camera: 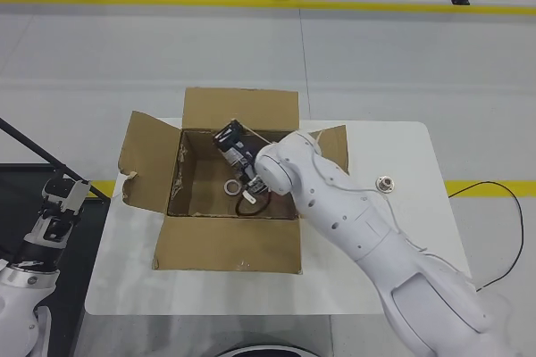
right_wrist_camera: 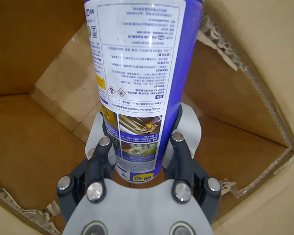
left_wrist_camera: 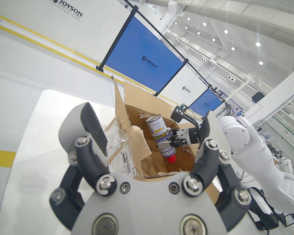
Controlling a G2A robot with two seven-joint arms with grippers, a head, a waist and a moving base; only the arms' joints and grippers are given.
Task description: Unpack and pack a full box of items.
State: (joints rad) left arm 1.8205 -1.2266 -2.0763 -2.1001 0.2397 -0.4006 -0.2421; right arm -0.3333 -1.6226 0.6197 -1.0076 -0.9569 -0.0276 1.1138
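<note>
An open cardboard box (camera: pixel 229 243) stands in the middle of the white table (camera: pixel 389 152), all flaps folded out. My right gripper (right_wrist_camera: pixel 140 133) is inside the box (right_wrist_camera: pixel 34 128), shut on a blue and white spray can (right_wrist_camera: pixel 142 50) near its cap end. From the left wrist view the can (left_wrist_camera: pixel 158 129) hangs tilted with its red cap (left_wrist_camera: pixel 171 159) pointing down, above the box floor, held by the right gripper (left_wrist_camera: pixel 173 141). From above, the can (camera: pixel 234 143) sits near the box's back wall. My left gripper (left_wrist_camera: pixel 148 114) is open and holds nothing, off the table's left side (camera: pixel 64 195).
A small pale ring (camera: pixel 233 187) lies on the box floor. A small round metal part (camera: pixel 387 184) rests on the table right of the box. The box's left flap (left_wrist_camera: pixel 127 145) is torn and carries a label.
</note>
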